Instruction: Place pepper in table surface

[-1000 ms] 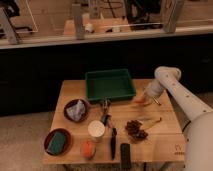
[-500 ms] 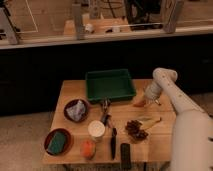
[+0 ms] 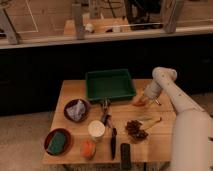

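1. left side of the table surface: a dark bowl with a crumpled pale item, and nearer, a red bowl holding a green sponge.
2. centre: a green tray at the far edge; near it a white cup, a round orange fruit and dark utensils.
3. right of centre: a dark brown cluster and a yellowish stick.
4. the pepper lies low over the wood just right of the tray, at the tip of the gripper; contact with the tabletop cannot be judged.
5. the gripper hangs at the right far part of the table; cannot tell whether it pinches the pepper or has let go.
6. judgement: pepper is light, slim, smooth-skinned, mildly bruisable; hold at mid-body across the narrow width, gentle pinch.
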`<state>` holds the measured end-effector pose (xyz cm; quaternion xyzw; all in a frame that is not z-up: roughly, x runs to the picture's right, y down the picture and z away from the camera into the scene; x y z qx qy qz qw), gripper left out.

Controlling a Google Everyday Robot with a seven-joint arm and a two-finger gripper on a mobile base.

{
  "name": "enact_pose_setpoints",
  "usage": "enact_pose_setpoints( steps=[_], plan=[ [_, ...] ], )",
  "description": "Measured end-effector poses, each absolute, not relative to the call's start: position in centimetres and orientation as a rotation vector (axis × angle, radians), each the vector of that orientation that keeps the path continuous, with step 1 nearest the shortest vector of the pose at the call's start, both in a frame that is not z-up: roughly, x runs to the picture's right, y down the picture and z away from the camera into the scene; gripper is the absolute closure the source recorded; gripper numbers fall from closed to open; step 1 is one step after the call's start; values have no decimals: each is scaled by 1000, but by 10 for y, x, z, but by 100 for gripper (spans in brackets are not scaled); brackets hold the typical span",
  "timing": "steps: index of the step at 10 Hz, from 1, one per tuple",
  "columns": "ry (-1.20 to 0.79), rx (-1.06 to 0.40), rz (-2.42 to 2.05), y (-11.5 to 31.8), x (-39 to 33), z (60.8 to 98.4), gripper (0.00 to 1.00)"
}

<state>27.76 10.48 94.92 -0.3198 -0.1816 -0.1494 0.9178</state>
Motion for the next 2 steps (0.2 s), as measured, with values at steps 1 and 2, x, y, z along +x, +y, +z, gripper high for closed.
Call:
enact_pose_setpoints(
  steps=[1, 2],
  plan=[
    [-370, -670, -311, 108, 280, 947, 33],
    [-372, -666, -309, 107, 280, 948, 33]
  ],
)
